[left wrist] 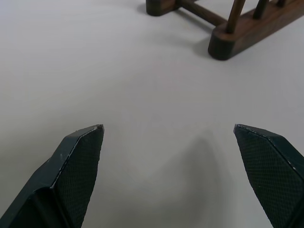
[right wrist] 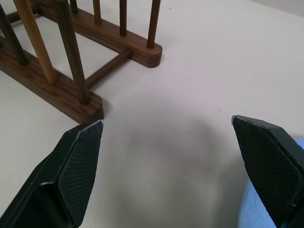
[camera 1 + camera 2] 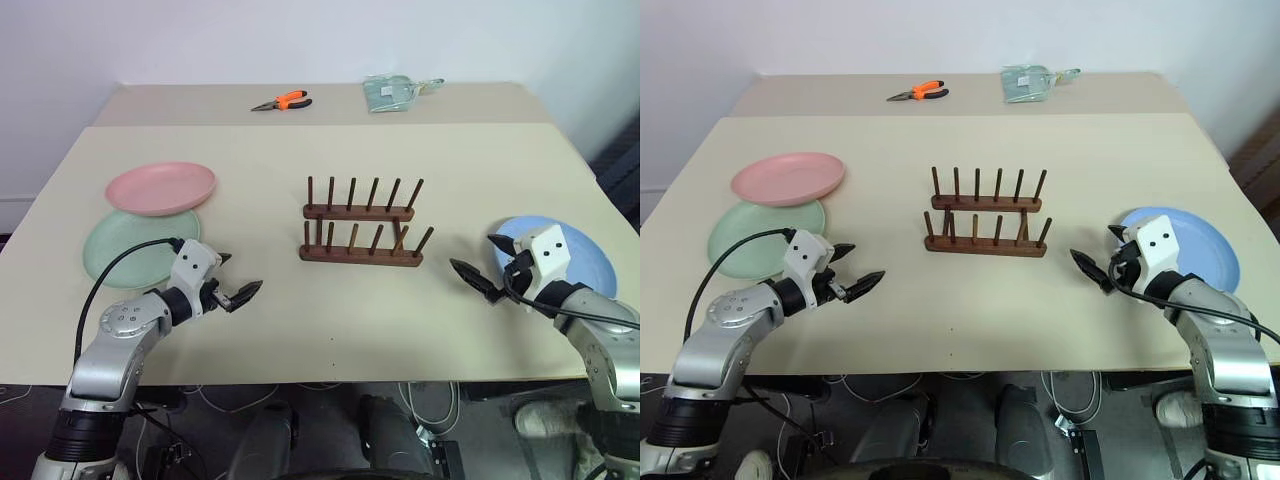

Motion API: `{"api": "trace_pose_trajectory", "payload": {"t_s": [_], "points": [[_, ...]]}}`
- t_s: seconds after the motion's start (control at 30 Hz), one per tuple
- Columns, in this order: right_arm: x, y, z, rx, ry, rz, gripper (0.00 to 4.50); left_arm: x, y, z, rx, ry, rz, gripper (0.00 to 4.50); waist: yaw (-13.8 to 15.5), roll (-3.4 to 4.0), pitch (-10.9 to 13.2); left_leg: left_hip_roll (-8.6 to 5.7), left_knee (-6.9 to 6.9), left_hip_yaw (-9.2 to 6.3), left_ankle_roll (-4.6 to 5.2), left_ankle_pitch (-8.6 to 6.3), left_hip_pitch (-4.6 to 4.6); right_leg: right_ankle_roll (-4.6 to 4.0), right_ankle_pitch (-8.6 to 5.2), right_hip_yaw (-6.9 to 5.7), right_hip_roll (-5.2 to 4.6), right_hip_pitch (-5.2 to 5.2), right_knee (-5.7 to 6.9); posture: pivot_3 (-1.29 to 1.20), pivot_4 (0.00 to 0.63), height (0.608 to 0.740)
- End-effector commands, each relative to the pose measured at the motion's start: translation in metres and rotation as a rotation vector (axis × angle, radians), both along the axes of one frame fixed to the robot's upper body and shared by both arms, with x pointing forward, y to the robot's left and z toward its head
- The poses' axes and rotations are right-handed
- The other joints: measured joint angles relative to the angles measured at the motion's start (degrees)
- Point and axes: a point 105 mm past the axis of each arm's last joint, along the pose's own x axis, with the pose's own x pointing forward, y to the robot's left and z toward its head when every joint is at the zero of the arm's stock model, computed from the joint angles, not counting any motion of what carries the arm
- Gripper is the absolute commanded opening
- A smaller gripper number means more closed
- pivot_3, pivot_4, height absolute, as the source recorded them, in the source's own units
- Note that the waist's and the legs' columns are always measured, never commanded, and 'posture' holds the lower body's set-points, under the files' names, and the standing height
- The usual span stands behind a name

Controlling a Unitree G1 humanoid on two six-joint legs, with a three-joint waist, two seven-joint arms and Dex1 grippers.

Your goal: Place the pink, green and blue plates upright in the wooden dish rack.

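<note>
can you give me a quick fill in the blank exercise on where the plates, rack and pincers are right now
1. The pink plate partly overlaps the ____ plate.
2. The wooden dish rack holds ____ plates.
3. The blue plate lies flat beside the ____ pincer.
4. At the table's far edge lie pliers with ____ handles.

Missing words: green; no; right; orange

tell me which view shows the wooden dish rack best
The left eye view: the whole wooden dish rack stands mid-table, both bars and all pegs visible, no plates in it. The right eye view shows it just as whole. The wrist views catch only bar ends and a few pegs.
</note>
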Motion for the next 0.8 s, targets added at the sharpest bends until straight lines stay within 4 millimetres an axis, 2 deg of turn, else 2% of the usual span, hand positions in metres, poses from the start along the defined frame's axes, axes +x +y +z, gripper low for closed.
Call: {"api": "trace_pose_trajectory", "payload": {"t_s": [0.03,0.17,0.3,0.47,0.6,0.8], "points": [[-0.001,-0.001,0.012,0.011,-0.030,0.009,4.44,0.001,-0.004,0.010,-0.005,-0.037,-0.020,4.50,-0.01,0.00,0.00,0.00,-0.01,0.00,0.00,0.00,0.00,0.00,0.00,0.00,0.00,0.00,0.00,0.00,0.150,0.740],[-0.002,0.003,0.014,0.038,-0.020,0.034,4.44,-0.001,-0.005,0.007,0.013,-0.029,-0.033,4.50,-0.02,0.00,0.00,0.00,-0.01,0.00,0.00,0.00,0.00,-0.04,0.03,0.00,0.00,0.00,0.00,0.00,0.150,0.740],[0.000,0.006,0.015,0.007,-0.043,0.011,4.44,0.008,-0.012,0.002,0.015,-0.023,-0.075,4.50,0.06,0.00,0.00,0.00,-0.01,0.00,0.00,0.00,0.00,-0.04,0.03,0.00,0.00,0.00,0.00,0.00,0.150,0.740],[-0.007,0.016,0.013,0.001,-0.058,0.007,4.44,0.024,-0.039,-0.009,0.004,0.033,-0.237,4.50,0.84,-0.01,-0.01,-0.03,0.03,0.00,0.00,0.00,-0.01,0.00,0.01,-0.02,0.01,0.02,-0.01,0.00,0.150,0.740],[-0.016,0.017,0.010,-0.002,-0.075,-0.043,4.44,0.048,-0.071,-0.018,0.020,0.061,-0.373,4.50,1.72,0.00,-0.02,-0.08,0.06,0.00,0.01,0.01,-0.03,0.03,0.16,-0.03,0.01,0.02,-0.01,0.00,0.150,0.740],[-0.042,0.014,0.005,-0.005,-0.087,-0.142,4.44,0.077,-0.104,-0.027,0.079,0.064,-0.458,4.50,2.53,-0.01,-0.05,-0.11,0.09,0.02,0.03,0.00,-0.01,0.21,0.11,-0.04,0.00,0.06,-0.02,0.00,0.150,0.740]]}}
